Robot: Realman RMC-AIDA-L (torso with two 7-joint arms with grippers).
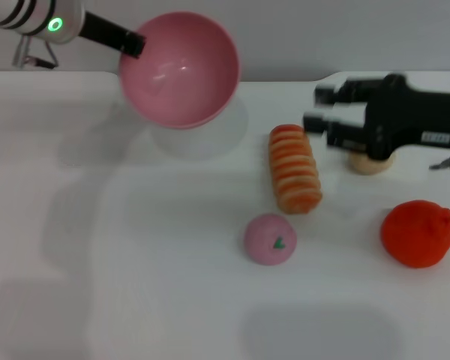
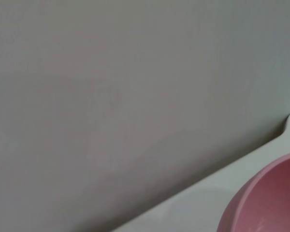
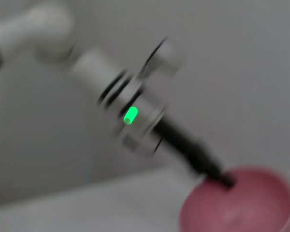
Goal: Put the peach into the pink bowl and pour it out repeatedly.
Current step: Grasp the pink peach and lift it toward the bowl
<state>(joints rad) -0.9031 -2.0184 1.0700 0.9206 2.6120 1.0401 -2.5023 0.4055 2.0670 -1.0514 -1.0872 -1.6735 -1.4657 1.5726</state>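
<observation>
Peach: lies on the white table, near the front, stem mark up. Nothing touches it. It sits just in front of a ridged orange-and-cream item and well left of a larger orange-red fruit.

Bowl: pink, held in the air over the back of the table, tipped so its opening faces forward and up. Its inside shows bare, no fruit in it. Its shadow falls on the table below.

Left gripper: at the bowl's rim on the upper left side, fingers pinching the rim; the right wrist view shows the same hold from across the table.

Right gripper: hovers over the back right of the table, fingers spread and empty, pointing left toward the ridged item. A beige ball lies partly hidden under it.

Progress, as judged: the bowl is empty and tilted and the peach is out on the table, so this looks like the end of a pour. Left to do: level the bowl, have the right gripper take the peach and drop it in, then pour again.
</observation>
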